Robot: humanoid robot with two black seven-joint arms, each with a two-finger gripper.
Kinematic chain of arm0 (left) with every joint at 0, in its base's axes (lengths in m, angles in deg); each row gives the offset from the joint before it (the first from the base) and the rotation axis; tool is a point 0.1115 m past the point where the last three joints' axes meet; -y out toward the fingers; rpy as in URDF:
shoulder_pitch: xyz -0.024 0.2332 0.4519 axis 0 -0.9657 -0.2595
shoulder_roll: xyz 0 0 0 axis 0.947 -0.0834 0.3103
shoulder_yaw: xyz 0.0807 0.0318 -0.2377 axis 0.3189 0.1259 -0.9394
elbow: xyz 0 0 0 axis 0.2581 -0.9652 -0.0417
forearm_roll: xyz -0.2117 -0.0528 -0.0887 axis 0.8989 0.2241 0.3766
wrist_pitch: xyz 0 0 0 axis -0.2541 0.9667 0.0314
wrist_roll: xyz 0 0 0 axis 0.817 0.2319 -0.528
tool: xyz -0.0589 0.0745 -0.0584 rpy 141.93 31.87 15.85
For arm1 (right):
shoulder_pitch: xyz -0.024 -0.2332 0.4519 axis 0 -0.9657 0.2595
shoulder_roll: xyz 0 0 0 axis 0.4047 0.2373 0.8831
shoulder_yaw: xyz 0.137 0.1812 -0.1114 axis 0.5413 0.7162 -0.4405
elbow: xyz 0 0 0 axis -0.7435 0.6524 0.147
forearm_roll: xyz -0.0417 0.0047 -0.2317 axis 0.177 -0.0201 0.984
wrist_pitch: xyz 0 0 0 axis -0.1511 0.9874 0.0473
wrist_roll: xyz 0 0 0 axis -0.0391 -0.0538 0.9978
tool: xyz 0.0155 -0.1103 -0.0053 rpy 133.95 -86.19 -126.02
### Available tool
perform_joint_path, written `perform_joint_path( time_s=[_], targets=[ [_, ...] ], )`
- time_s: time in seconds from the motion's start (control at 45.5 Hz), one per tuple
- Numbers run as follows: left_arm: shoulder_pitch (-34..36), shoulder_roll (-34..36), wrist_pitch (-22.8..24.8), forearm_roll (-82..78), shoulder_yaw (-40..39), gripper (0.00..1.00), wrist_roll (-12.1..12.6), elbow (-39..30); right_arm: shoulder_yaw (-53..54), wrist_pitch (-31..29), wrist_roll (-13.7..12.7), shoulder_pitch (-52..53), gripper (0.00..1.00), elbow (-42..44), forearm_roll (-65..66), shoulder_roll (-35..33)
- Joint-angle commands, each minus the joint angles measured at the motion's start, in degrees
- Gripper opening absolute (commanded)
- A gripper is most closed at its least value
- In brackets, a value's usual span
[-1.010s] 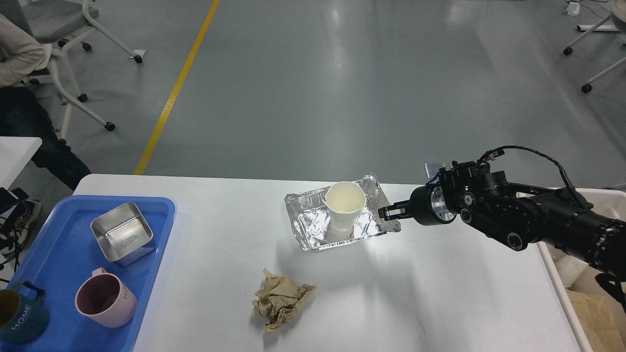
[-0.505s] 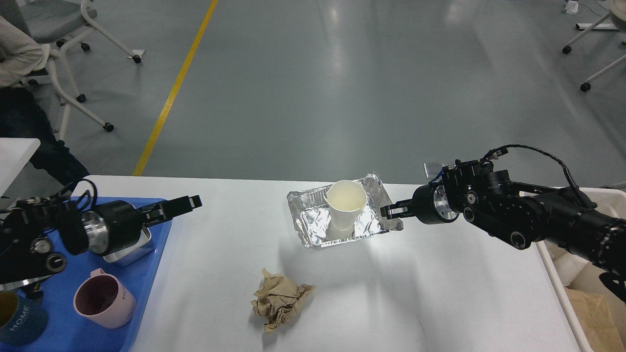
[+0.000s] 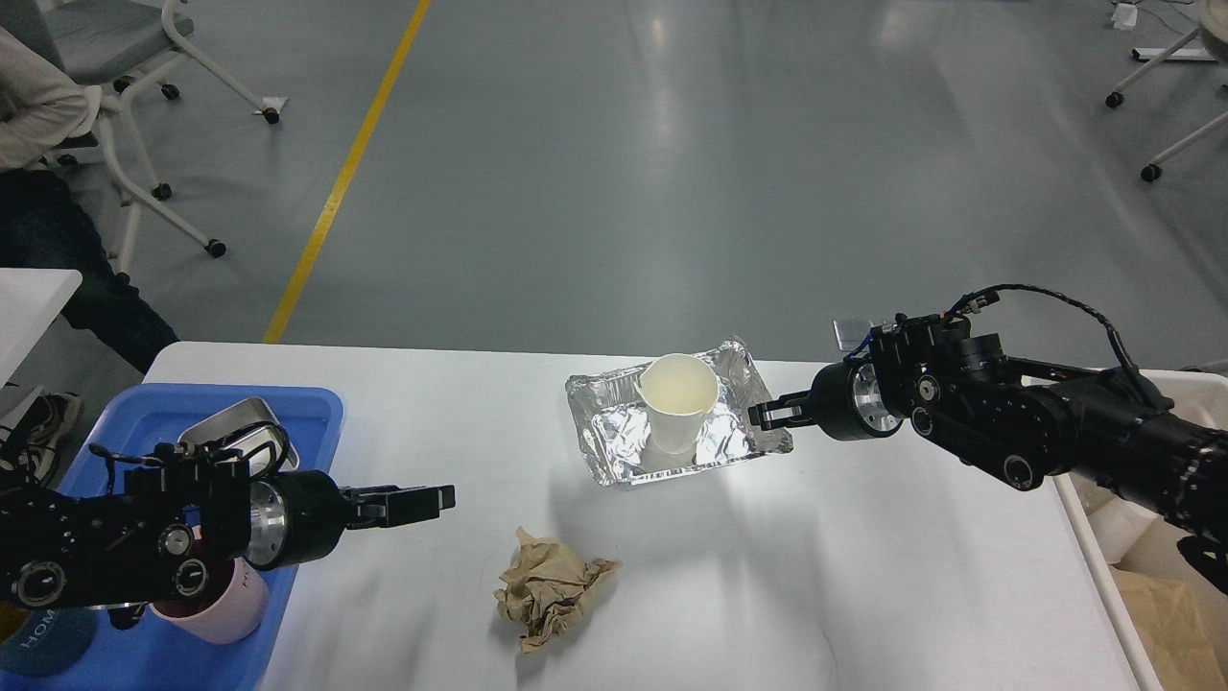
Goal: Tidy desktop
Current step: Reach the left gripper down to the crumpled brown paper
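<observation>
Sitting along the left side of the desktop (image 3: pixel 863 576), a blue tray (image 3: pixel 106 422) holds a square metal tin (image 3: pixel 225 427) at its far side and a pink mug (image 3: pixel 211 609) nearer, with a dark teal mug (image 3: pixel 38 643) at the view's edge. The left arm lies across this tray, partly hiding both tin and mug. Its left gripper (image 3: pixel 422 499) reaches out over the white surface, well left of and above the crumpled brown paper (image 3: pixel 552 590); its fingers look slightly apart, gripping nothing. Farther back, near the middle, a foil tray (image 3: pixel 614 446) holds an upright white paper cup (image 3: pixel 676 403). The right gripper (image 3: pixel 767 415) is at the foil tray's right rim, fingers closed on that edge. A cream-white bin (image 3: pixel 1103 537) stands against the desktop's right side.
</observation>
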Motion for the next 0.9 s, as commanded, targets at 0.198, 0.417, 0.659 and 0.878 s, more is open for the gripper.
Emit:
perform_joint_path(
  time_s=[0.198, 0.417, 0.659, 0.878],
  targets=[
    [-6.68, -11.59, -0.35, -0.17, 0.08, 0.93, -0.47, 8.38, 0.00, 0.00, 0.00, 0.07, 0.00, -0.08, 0.00, -0.17],
    [-7.82, -17.66, -0.62, -0.17, 0.08, 0.92, -0.64, 11.99, 0.09, 0.09, 0.00, -0.01, 0.00, -0.08, -0.09, -0.08],
    [-11.16, -23.90, -0.88, -0.34, 0.26, 0.90, -0.82, 17.87, 0.09, 0.09, 0.00, -0.01, 0.00, -0.08, -0.35, -0.08],
    [-11.78, -27.77, -3.61, -3.07, 2.89, 0.61, -1.61, 19.81, 0.09, 0.09, 0.00, -0.10, 0.00, -0.08, -0.44, -0.08]
  ],
)
